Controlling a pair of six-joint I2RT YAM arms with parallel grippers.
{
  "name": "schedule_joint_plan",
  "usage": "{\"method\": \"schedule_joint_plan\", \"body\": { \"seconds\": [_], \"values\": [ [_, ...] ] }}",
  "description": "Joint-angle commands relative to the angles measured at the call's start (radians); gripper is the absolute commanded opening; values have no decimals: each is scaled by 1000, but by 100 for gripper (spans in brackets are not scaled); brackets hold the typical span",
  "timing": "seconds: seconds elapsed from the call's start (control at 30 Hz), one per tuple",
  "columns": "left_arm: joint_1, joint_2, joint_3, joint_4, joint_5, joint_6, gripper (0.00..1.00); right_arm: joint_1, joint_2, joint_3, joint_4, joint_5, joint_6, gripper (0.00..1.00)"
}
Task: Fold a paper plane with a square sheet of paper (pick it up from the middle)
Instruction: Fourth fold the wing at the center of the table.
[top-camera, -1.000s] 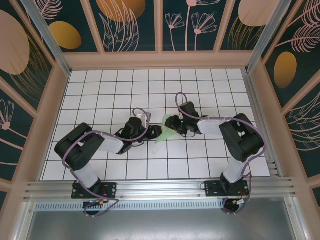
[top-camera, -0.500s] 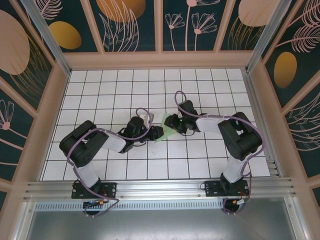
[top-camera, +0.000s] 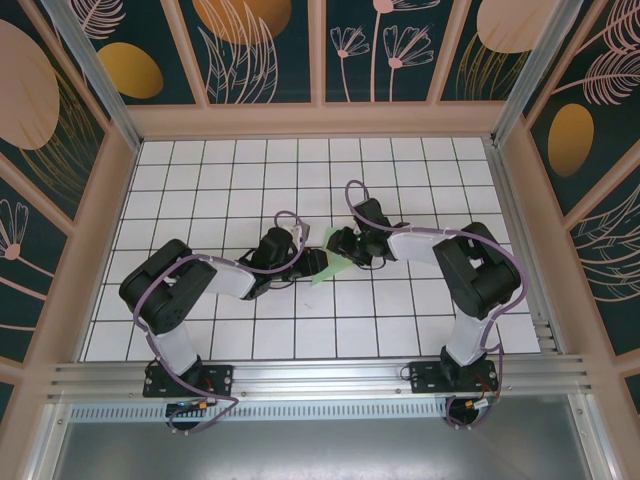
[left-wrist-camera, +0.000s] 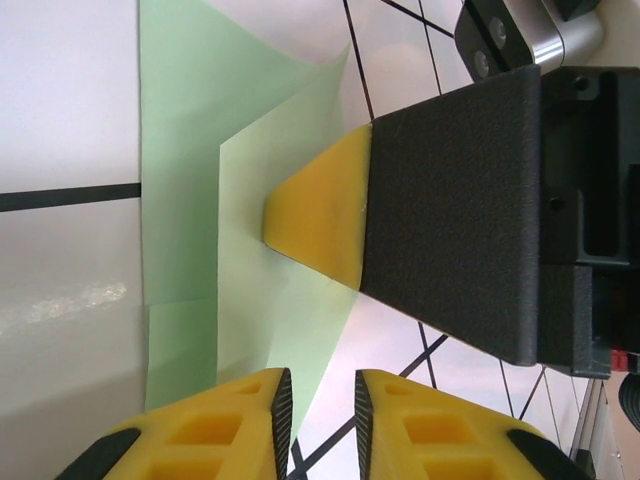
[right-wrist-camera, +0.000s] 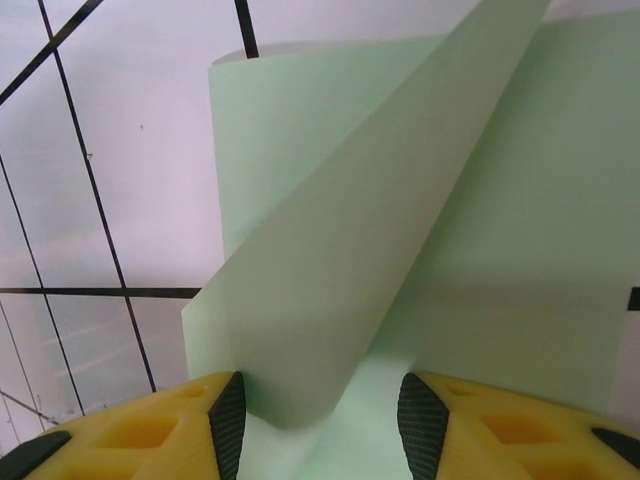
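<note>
Plainly a Flimsy Job: Two Grippers Over One Half-Folded Sheet

From where I stood, the square sheet of paper (top-camera: 324, 270) lay near the middle of the tiled table (top-camera: 250, 170), between the two arms and partly folded, with one flap (right-wrist-camera: 330, 300) curling up off the rest. The right gripper (right-wrist-camera: 320, 392) stood about half open astride that raised flap. Seen from the other wrist, one of its yellow pads (left-wrist-camera: 322, 215) was pressed on a folded layer. I saw no clamp there, only a straddle and a press. The left gripper (left-wrist-camera: 320, 388) showed just a slit between its jaws at the sheet's edge. Whether paper sat in that slit I could not tell.

The sheet looked featherlight and limp, likely to bow, slide on the smooth tiles or crumple under a hard pinch. To my eye, the sound hold was at a free edge or corner of the lifted flap, taken lightly, with the other pad pinning the layers near the crease so nothing skated away.
</note>
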Motion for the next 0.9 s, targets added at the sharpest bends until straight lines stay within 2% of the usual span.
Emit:
{"method": "schedule_joint_plan", "body": {
  "seconds": [0.0,0.2,0.53,0.87],
  "values": [
    [7,21,21,-25,-16,1,24,3,133,-60,-175,169,-29,48],
    [8,46,25,-26,12,-15,23,7,137,-57,-193,192,-31,45],
    [13,61,27,-56,-21,-25,19,23,169,-30,-224,208,-49,46],
    [40,-24,-35,36,-35,-74,24,38,206,7,-280,248,-45,45]
  ]
}}
